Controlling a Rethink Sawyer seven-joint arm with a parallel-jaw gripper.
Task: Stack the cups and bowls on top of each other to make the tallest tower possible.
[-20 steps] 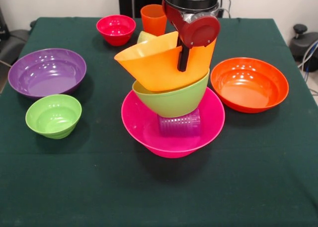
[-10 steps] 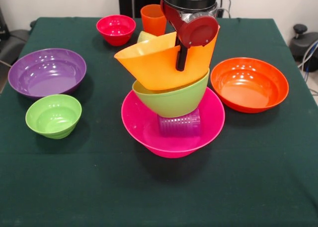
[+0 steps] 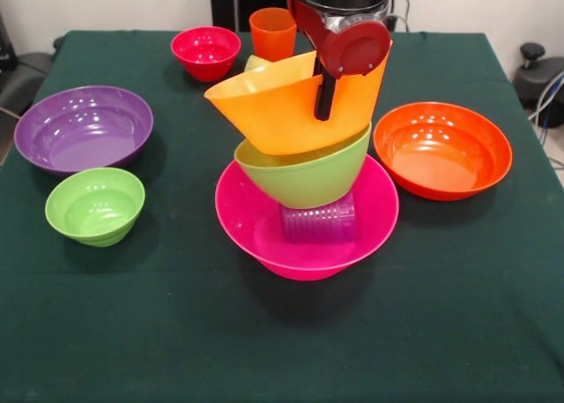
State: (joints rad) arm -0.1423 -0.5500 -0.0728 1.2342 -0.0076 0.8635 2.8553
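Note:
The tower stands mid-table. Its base is a large pink bowl (image 3: 251, 231) with a purple cup (image 3: 319, 221) lying inside. A medium green bowl (image 3: 300, 178) rests tilted on that cup. Above it a yellow-orange bowl (image 3: 269, 116) leans steeply, and my gripper (image 3: 325, 112) is shut on its wall: one black finger (image 3: 325, 94) runs down the outside, the other is hidden inside. An orange cup (image 3: 272, 33) stands behind, and a yellow cup (image 3: 255, 63) peeks out behind the held bowl.
A large purple bowl (image 3: 84, 125) and a small green bowl (image 3: 94, 205) sit at the left. A small red bowl (image 3: 205, 50) is at the back. An orange-red bowl (image 3: 442, 149) lies right of the tower. The green tablecloth (image 3: 264, 341) spreads in front.
The gripper and the yellow-orange bowl have risen slightly, the bowl's left rim now sitting higher over the green bowl. Everything else is unmoved.

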